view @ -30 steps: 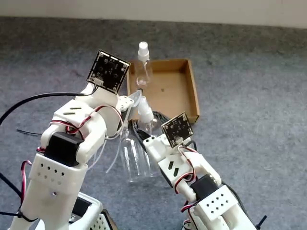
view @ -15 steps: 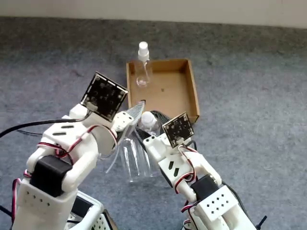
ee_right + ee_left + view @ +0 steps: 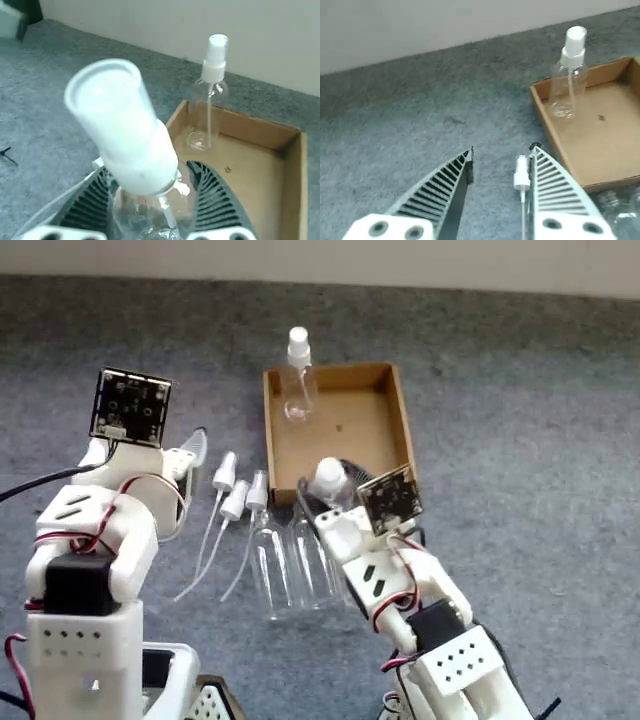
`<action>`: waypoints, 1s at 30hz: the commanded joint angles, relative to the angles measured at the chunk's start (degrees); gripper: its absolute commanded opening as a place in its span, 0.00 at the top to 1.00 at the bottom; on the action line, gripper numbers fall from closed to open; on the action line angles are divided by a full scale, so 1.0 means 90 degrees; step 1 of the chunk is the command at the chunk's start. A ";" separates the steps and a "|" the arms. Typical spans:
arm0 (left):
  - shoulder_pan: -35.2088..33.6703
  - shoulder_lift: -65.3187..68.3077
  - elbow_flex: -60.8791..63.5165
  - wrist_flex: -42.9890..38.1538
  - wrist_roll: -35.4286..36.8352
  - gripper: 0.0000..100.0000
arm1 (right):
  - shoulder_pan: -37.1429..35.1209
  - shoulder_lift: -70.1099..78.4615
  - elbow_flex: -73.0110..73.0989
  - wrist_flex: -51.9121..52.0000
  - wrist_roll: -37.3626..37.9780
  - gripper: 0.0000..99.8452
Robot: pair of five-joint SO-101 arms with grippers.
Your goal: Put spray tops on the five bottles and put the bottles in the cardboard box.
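My right gripper [image 3: 322, 508] is shut on a clear bottle [image 3: 328, 483] with a white spray top, held just outside the near rim of the cardboard box [image 3: 385, 430]. In the right wrist view the top [image 3: 120, 130] rises between the fingers [image 3: 210, 195]. A capped bottle [image 3: 298, 380] stands upright in the box's far left corner. My left gripper [image 3: 195, 455] hangs open to the left of three loose spray tops [image 3: 235, 495]; one top [image 3: 521, 172] lies beside its finger [image 3: 550, 185]. Three clear uncapped bottles [image 3: 290, 565] lie on the carpet.
Grey carpet covers the table. The box floor [image 3: 605, 120] is bare apart from the standing bottle [image 3: 568, 75]. Thin dip tubes [image 3: 205, 550] trail from the loose tops toward the left arm. A black cable [image 3: 20, 490] runs off at the left.
The left arm has let go of the spray top and drawn back to the left, uncovering the loose tops. The right gripper has shifted slightly right with the capped bottle.
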 commanded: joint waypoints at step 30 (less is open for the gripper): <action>-0.1187 -0.0054 0.3971 -0.4493 0.0625 0.82 | 0.1919 0.8630 -0.5924 -0.3502 0.0020 1.00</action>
